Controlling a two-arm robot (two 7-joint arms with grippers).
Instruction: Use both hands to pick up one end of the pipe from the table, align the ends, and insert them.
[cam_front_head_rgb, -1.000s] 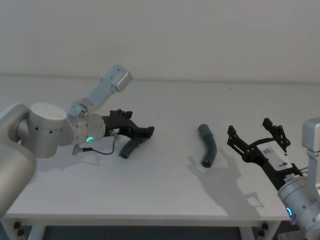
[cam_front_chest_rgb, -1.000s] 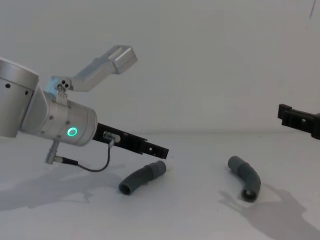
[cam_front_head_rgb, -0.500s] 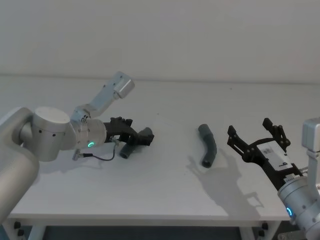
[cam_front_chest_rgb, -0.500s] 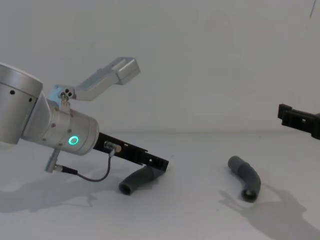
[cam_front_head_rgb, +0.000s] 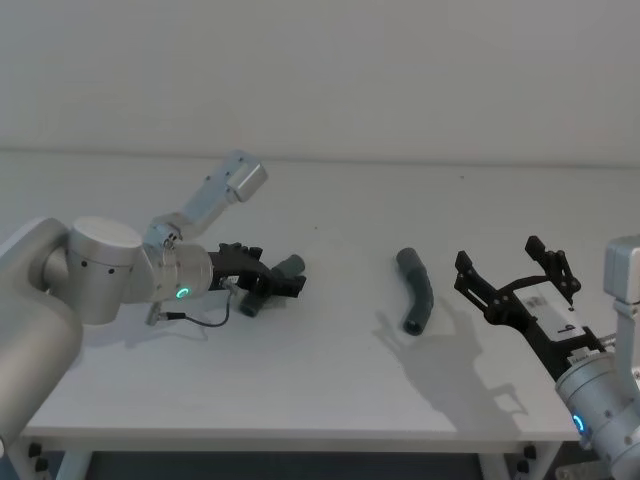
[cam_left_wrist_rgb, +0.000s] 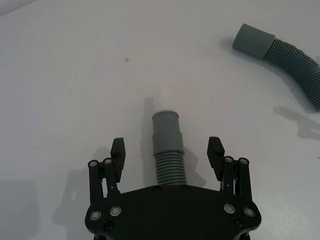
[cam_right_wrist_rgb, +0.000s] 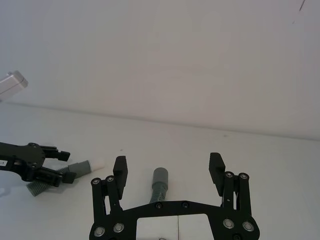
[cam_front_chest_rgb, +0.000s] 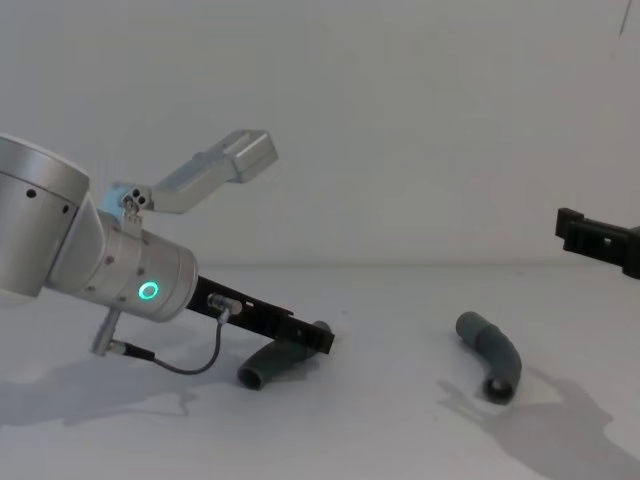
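From where I stand this looks like a robotics lab bench: a plain white surface (cam_front_head_rgb: 320, 385) against a bare white wall (cam_front_head_rgb: 400, 70), a silver left arm (cam_front_head_rgb: 100, 275) and right arm (cam_front_head_rgb: 605, 400), each with a glowing green ring (cam_front_head_rgb: 181, 293), and a ribbed grey pipe (cam_front_head_rgb: 416, 290) lying loose on top.

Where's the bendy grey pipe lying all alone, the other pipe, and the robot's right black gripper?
Bent dark-grey ribbed pipe piece lying alone (cam_front_head_rgb: 421, 288): head view, ribbed middle.
Second dark-grey pipe piece (cam_left_wrist_rgb: 165, 129): left wrist view, smooth cuff.
Black plastic right gripper (cam_front_head_rgb: 499, 255): head view, midway between its fingertips.
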